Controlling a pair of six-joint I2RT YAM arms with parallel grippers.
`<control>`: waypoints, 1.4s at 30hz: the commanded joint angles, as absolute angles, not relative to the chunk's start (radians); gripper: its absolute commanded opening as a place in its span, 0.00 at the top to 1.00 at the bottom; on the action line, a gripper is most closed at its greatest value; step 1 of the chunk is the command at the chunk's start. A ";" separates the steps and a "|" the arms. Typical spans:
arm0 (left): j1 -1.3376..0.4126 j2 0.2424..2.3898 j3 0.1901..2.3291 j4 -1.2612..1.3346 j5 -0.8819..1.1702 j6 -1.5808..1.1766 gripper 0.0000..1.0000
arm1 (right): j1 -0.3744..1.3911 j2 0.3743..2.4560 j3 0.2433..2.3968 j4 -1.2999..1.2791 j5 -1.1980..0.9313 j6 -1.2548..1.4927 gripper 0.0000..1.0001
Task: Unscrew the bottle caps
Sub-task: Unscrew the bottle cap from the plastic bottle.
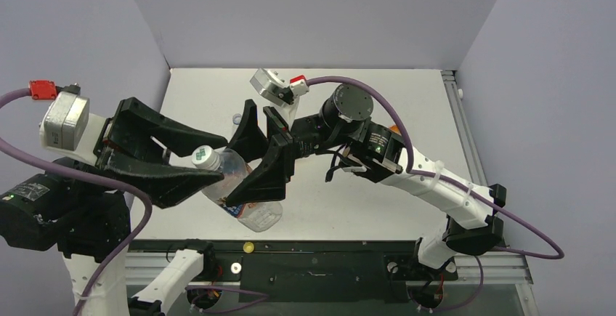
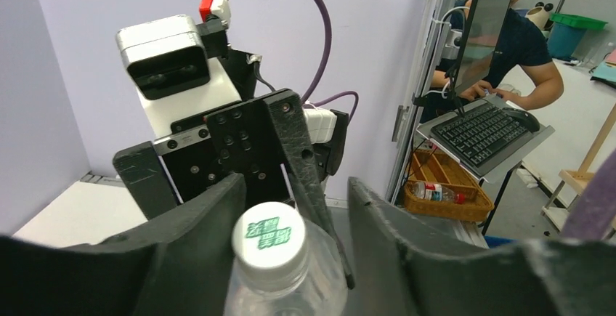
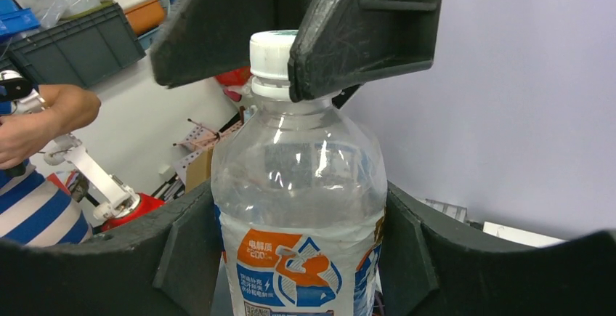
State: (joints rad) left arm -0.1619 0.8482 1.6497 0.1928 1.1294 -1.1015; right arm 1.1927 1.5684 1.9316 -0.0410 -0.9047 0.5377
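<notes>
Water bottle (image 3: 298, 178): clear, tipped sideways, over the table (image 1: 341, 207).
Right gripper (image 3: 299, 214): squeezing the bottle's middle from both sides.
White cap (image 2: 270, 237): on the bottle top.
Left gripper (image 2: 294, 200): around the cap; I can't tell if it pinches.

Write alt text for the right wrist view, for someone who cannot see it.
A clear plastic bottle with an orange-and-blue label fills the frame, clamped at its body by the right gripper. The left gripper flanks its white screw cap at the top. Behind are a lilac wall and a cluttered workshop.
</notes>
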 commanded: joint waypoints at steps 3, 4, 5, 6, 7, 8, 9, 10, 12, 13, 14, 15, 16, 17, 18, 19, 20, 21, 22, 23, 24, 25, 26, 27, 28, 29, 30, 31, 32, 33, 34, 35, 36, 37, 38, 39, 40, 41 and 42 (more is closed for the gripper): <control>-0.177 0.871 1.678 0.246 1.159 -1.100 0.88 | 1.165 1.567 1.938 0.121 -0.904 0.611 1.00; -0.178 0.872 1.678 0.244 1.160 -1.098 0.98 | 1.163 1.566 1.936 0.121 -0.902 0.609 1.00; -0.178 0.873 1.680 0.238 1.159 -1.094 1.00 | 1.163 1.567 1.934 0.117 -0.902 0.608 1.00; -0.178 0.873 1.682 0.236 1.160 -1.093 1.00 | 1.161 1.566 1.932 0.114 -0.900 0.605 1.00; -0.179 0.874 1.684 0.232 1.159 -1.090 1.00 | 1.160 1.565 1.926 0.111 -0.898 0.603 1.00; -0.179 0.874 1.684 0.227 1.158 -1.089 1.00 | 1.156 1.564 1.923 0.107 -0.894 0.597 1.00; -0.179 0.874 1.684 0.222 1.156 -1.082 1.00 | 1.155 1.560 1.916 0.095 -0.886 0.591 1.00; -0.179 0.874 1.685 0.213 1.155 -1.079 1.00 | 1.152 1.557 1.912 0.088 -0.880 0.575 1.00; -0.177 0.874 1.686 0.185 1.146 -1.055 1.00 | 1.148 1.546 1.913 0.028 -0.824 0.515 1.00; -0.178 0.874 1.686 0.175 1.139 -1.035 1.00 | 1.149 1.536 1.924 -0.050 -0.760 0.487 1.00; -0.176 0.876 1.686 0.154 1.136 -1.024 1.00 | 1.155 1.523 1.929 -0.091 -0.717 0.423 1.00; -0.176 0.875 1.687 0.144 1.126 -1.004 1.00 | 1.160 1.515 1.938 -0.160 -0.613 0.389 1.00; -0.176 0.876 1.687 0.125 1.121 -0.995 1.00 | 1.179 1.498 1.941 -0.219 -0.554 0.325 1.00; -0.172 0.876 1.687 0.118 1.115 -0.979 1.00 | 1.213 1.489 1.943 -0.245 -0.426 0.255 1.00; -0.171 0.877 1.687 0.110 1.111 -0.974 1.00 | 1.231 1.472 1.941 -0.282 -0.359 0.219 1.00; -0.170 0.878 1.686 0.105 1.103 -0.967 1.00 | 1.273 1.465 1.941 -0.295 -0.215 0.162 1.00; -0.168 0.879 1.685 0.101 1.099 -0.964 1.00 | 1.297 1.460 1.943 -0.314 -0.150 0.133 1.00; -0.166 0.879 1.685 0.100 1.092 -0.960 1.00 | 1.343 1.459 1.945 -0.320 -0.012 0.082 1.00; -0.163 0.880 1.682 0.100 1.090 -0.957 1.00 | 1.367 1.464 1.951 -0.326 0.058 0.057 1.00; -0.160 0.881 1.682 0.100 1.086 -0.955 1.00 | 1.416 1.468 1.955 -0.328 0.185 -0.001 1.00; -0.159 0.882 1.681 0.096 1.081 -0.947 1.00 | 1.446 1.482 1.962 -0.325 0.251 -0.034 1.00; -0.156 0.882 1.680 0.093 1.079 -0.943 1.00 | 1.506 1.490 1.967 -0.319 0.384 -0.104 1.00; -0.155 0.881 1.679 0.089 1.074 -0.937 1.00 | 1.532 1.512 1.978 -0.299 0.445 -0.136 1.00; -0.153 0.882 1.678 0.087 1.073 -0.934 1.00 | 1.585 1.524 1.983 -0.284 0.563 -0.203 1.00; -0.151 0.882 1.678 0.084 1.070 -0.927 1.00 | 1.607 1.555 1.996 -0.245 0.624 -0.239 1.00; -0.149 0.882 1.677 0.082 1.069 -0.924 1.00 | 1.650 1.574 2.005 -0.222 0.753 -0.309 1.00; -0.147 0.882 1.677 0.072 1.065 -0.914 1.00 | 1.667 1.618 2.031 -0.171 0.871 -0.347 1.00; -0.145 0.882 1.678 0.063 1.062 -0.907 1.00 | 1.694 1.640 2.043 -0.143 0.922 -0.418 1.00; -0.143 0.881 1.678 0.048 1.054 -0.895 1.00 | 1.704 1.685 2.067 -0.076 1.016 -0.457 1.00; -0.142 0.881 1.679 0.040 1.050 -0.889 1.00 | 1.718 1.706 2.076 -0.043 1.059 -0.534 1.00; -0.139 0.882 1.680 0.035 1.044 -0.879 1.00 | 1.725 1.742 2.087 0.050 1.125 -0.571 1.00; -0.139 0.883 1.683 0.030 1.042 -0.875 1.00 | 1.728 1.767 2.089 0.098 1.153 -0.649 1.00; -0.136 0.883 1.684 0.029 1.041 -0.868 1.00 | 1.733 1.777 2.088 0.175 1.190 -0.715 1.00; -0.136 0.882 1.685 0.025 1.039 -0.865 1.00 | 1.735 1.784 2.083 0.209 1.203 -0.741 1.00; -0.133 0.880 1.686 0.022 1.029 -0.858 1.00 | 1.737 1.789 2.078 0.262 1.217 -0.774 1.00; -0.133 0.878 1.686 0.018 1.024 -0.854 0.99 | 1.739 1.784 2.068 0.278 1.217 -0.776 1.00; -0.131 0.877 1.687 0.014 1.011 -0.849 0.85 | 1.741 1.775 2.062 0.272 1.204 -0.753 1.00; -0.130 0.875 1.688 0.005 1.003 -0.847 0.38 | 1.740 1.749 2.043 0.245 1.194 -0.728 1.00; -0.128 0.873 1.689 0.003 0.986 -0.843 0.17 | 1.741 1.731 2.030 0.227 1.159 -0.669 1.00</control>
State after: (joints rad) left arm -0.1291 0.8963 1.6520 -0.0059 1.0317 -0.8387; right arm 1.7504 1.7718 2.0697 0.1974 1.0763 -0.6224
